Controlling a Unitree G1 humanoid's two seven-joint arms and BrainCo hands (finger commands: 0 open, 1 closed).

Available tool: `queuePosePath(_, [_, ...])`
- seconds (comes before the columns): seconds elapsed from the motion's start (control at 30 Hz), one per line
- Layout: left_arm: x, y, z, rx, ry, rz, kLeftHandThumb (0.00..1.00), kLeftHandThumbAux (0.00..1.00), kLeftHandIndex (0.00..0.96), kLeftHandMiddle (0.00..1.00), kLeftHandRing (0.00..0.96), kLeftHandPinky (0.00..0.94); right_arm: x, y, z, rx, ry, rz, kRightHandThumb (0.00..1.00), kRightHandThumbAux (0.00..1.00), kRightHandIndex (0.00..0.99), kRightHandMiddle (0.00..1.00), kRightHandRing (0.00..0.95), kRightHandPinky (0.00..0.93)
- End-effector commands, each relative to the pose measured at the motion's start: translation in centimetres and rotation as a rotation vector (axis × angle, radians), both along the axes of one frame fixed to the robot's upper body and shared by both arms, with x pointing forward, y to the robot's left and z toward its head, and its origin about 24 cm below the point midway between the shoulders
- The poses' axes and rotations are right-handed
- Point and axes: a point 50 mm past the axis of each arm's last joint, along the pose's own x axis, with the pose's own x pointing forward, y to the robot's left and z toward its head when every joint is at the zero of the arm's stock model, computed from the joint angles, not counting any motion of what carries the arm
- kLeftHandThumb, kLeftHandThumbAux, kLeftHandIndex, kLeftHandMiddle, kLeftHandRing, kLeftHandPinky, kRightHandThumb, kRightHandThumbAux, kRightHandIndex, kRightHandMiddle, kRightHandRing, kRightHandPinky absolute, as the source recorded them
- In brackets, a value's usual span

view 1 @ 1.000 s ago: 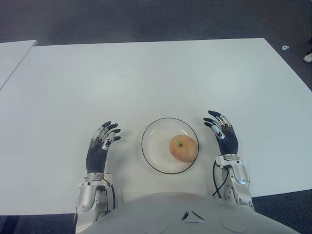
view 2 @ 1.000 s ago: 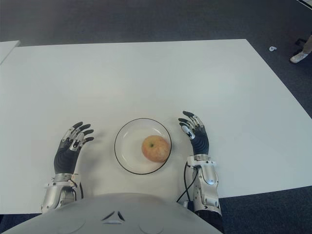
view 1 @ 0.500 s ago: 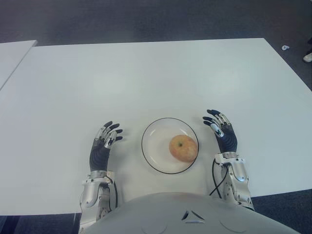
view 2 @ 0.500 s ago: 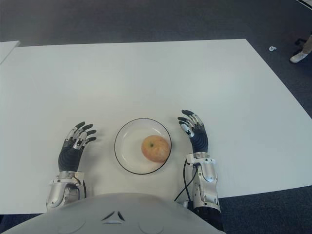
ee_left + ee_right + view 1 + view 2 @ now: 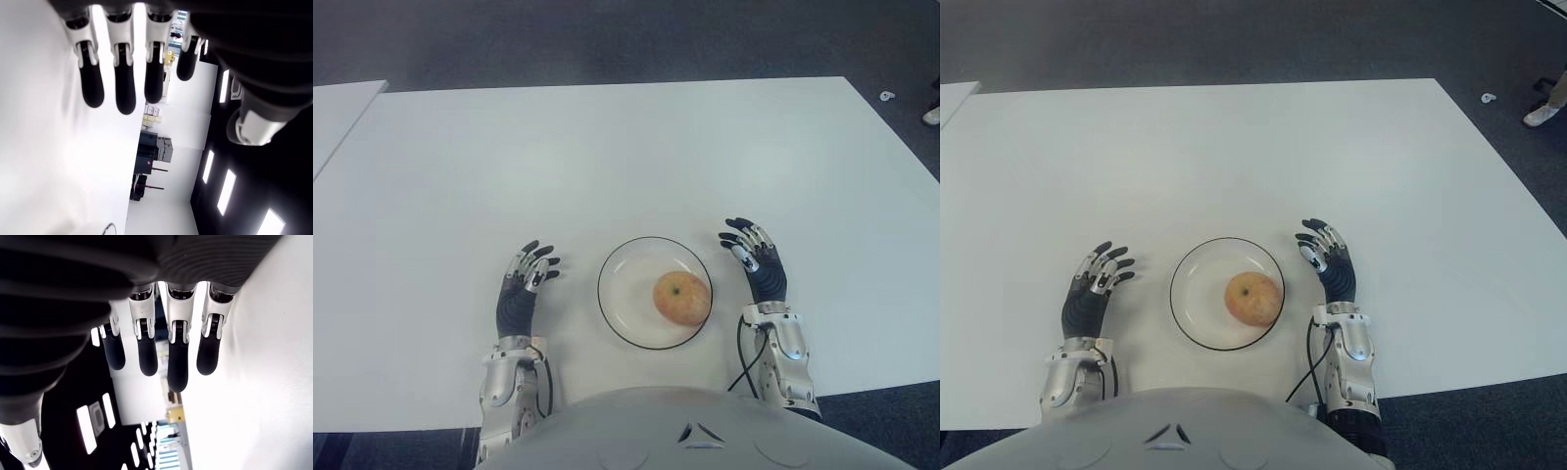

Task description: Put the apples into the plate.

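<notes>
A yellow-red apple [image 5: 681, 298] lies in the clear, dark-rimmed plate [image 5: 625, 276], toward the plate's right side. The plate stands on the white table [image 5: 607, 147] near its front edge. My left hand [image 5: 526, 285] shows just left of the plate with its fingers [image 5: 124, 83] spread and nothing in them. My right hand [image 5: 756, 261] is just right of the plate, also with straight fingers [image 5: 177, 360] and nothing held. No other apple is in view.
A second white table [image 5: 337, 108] shows at the far left. Dark floor lies beyond the table, with a small white object [image 5: 886, 96] on it at the far right. My torso covers the table's front edge.
Both forearms have moved slightly forward, away from my body. The left hand shifted a little right and the right hand a little left, toward the plate. The apple and plate have not moved.
</notes>
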Motion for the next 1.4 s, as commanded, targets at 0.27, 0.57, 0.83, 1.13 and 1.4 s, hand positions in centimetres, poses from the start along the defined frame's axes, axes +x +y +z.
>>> queuePosePath(0.27, [0.4, -0.5, -2.4, -0.020, 0.008, -0.013, 0.381, 0.551, 0.201, 0.298, 0.362, 0.397, -1.9, 1.1, -3.3, -0.057, 0.183, -0.017, 0.393, 0.699, 0.232, 0.336, 0.314, 0.313])
queuePosePath(0.57, [1.1, -0.5, -3.7, -0.010, -0.022, -0.030, 0.351, 0.530, 0.222, 0.308, 0.371, 0.412, -1.6, 1.0, -4.5, -0.060, 0.149, -0.031, 0.418, 0.706, 0.250, 0.334, 0.315, 0.329])
queuePosePath(0.83, [1.1, -0.4, -4.0, 0.025, -0.070, -0.059, 0.335, 0.513, 0.235, 0.303, 0.358, 0.391, -1.7, 1.1, -4.6, -0.049, 0.078, -0.036, 0.437, 0.690, 0.274, 0.367, 0.341, 0.367])
queuePosePath(1.13, [1.1, -0.4, -4.2, 0.010, -0.081, -0.047, 0.354, 0.519, 0.232, 0.320, 0.367, 0.401, -1.7, 0.9, -4.7, -0.039, 0.050, -0.023, 0.452, 0.676, 0.265, 0.402, 0.375, 0.388])
queuePosePath(1.4, [1.2, -0.3, -4.2, -0.011, -0.093, -0.049, 0.358, 0.508, 0.247, 0.330, 0.373, 0.402, -1.8, 0.9, -4.8, -0.022, 0.044, -0.024, 0.452, 0.670, 0.254, 0.410, 0.387, 0.396])
